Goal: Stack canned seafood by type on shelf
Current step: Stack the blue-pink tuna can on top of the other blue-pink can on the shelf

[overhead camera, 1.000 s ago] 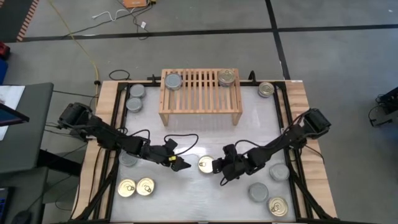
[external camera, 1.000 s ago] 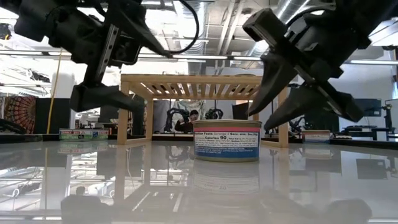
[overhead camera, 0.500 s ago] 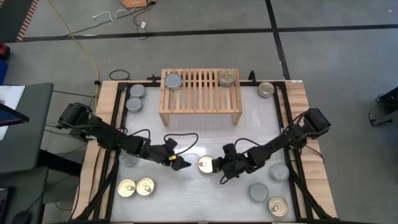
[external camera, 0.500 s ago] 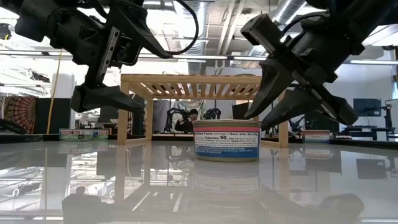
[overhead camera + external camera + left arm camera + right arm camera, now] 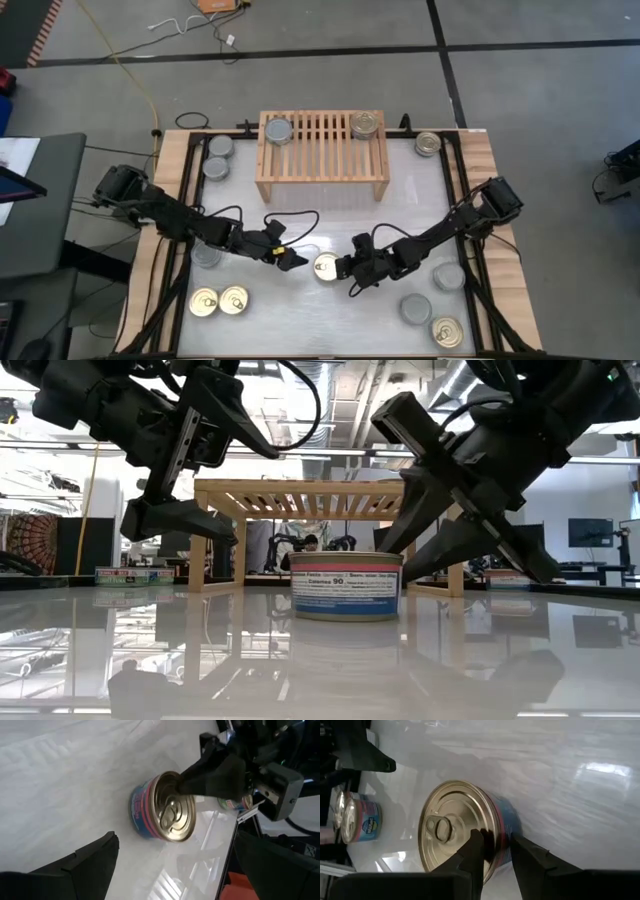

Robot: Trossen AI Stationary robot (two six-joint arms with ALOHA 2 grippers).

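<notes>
A gold-topped can of the canned seafood, with a blue and pink label, stands upright on the white table's near middle. My right gripper is at its right side, fingers a narrow gap apart. My left gripper hovers just left of the can, wide open and touching nothing. The shelf stands at the far middle. On its slatted top a silver-topped can sits at the left end and a gold-topped can at the right end. My right gripper meets the can at its right rim, coming slanting down from the table's right. One finger lies over the edge of the gold lid; the other stands low beside the wall. The can stands flat on the table.
Loose cans lie around. Two silver ones are left of the shelf and one is under the left arm. Two gold ones are near left and one gold far right. Silver, silver and gold are near right.
My right gripper has gone toward the table's left edge, against the gold-topped can. The can has slid a short way left along the table toward my left gripper and has stayed upright.
</notes>
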